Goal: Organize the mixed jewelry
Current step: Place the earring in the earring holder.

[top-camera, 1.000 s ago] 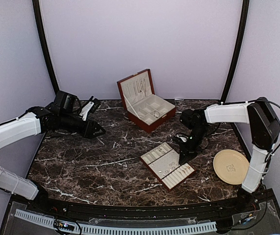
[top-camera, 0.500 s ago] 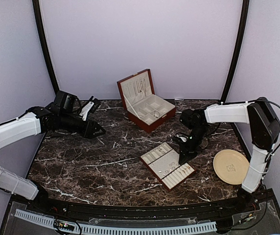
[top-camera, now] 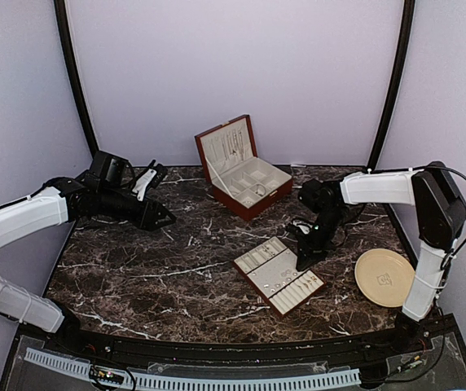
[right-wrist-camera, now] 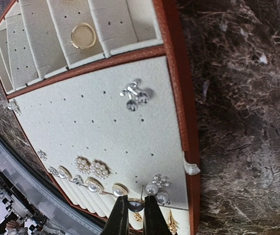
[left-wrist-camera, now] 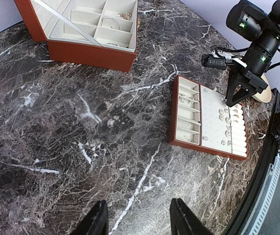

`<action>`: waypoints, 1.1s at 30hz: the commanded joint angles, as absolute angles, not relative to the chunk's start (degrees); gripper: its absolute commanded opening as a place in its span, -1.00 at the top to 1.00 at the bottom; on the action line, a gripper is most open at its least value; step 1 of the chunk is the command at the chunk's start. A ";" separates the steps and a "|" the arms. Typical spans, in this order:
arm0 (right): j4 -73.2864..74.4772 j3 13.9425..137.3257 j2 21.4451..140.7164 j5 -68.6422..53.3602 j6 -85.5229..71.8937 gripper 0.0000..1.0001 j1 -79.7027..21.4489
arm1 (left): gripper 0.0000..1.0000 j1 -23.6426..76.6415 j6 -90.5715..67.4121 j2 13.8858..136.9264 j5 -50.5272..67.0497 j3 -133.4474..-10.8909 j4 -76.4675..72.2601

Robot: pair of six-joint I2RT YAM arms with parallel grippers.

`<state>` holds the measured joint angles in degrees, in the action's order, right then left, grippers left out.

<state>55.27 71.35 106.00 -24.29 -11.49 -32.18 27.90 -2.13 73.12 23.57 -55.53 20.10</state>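
Top external, dark veined marble table [top-camera: 151,277], lilac walls [top-camera: 233,73]

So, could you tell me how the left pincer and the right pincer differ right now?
The left pincer is open and empty; the right pincer is shut on a small earring. The left pincer hangs over the table, away from the tray; the right pincer is over the tray. Both are black.

Glossy marble table [top-camera: 151,277], shiny metal jewelry [right-wrist-camera: 135,95]
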 commanded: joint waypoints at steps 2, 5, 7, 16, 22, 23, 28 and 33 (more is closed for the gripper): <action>55.87 71.86 106.34 -23.38 -11.69 0.92 -31.99 | 0.11 27.67 -1.58 71.37 24.68 -56.59 20.65; 55.15 71.32 106.00 -24.49 -12.08 0.92 -31.99 | 0.11 27.69 -1.58 71.31 24.69 -56.59 20.65; 54.25 71.11 106.18 -25.45 -12.36 0.91 -31.99 | 0.11 27.68 -1.58 71.24 24.63 -56.60 20.65; 53.43 72.49 106.96 -26.36 -12.47 0.91 -31.99 | 0.11 27.69 -1.62 70.88 24.00 -56.40 20.48; 54.15 74.73 107.61 -27.27 -12.79 0.91 -32.27 | 0.11 27.69 -1.67 70.70 23.70 -56.23 20.22; 54.42 75.16 107.66 -27.39 -12.83 0.91 -32.45 | 0.11 27.66 -1.67 70.58 23.65 -56.25 20.17; 56.24 77.17 107.71 -28.40 -13.47 0.91 -33.75 | 0.11 27.63 -1.76 70.58 23.56 -56.03 19.93; 56.43 78.83 108.97 -29.47 -14.04 0.91 -35.79 | 0.11 27.69 -1.85 70.75 23.75 -56.02 19.89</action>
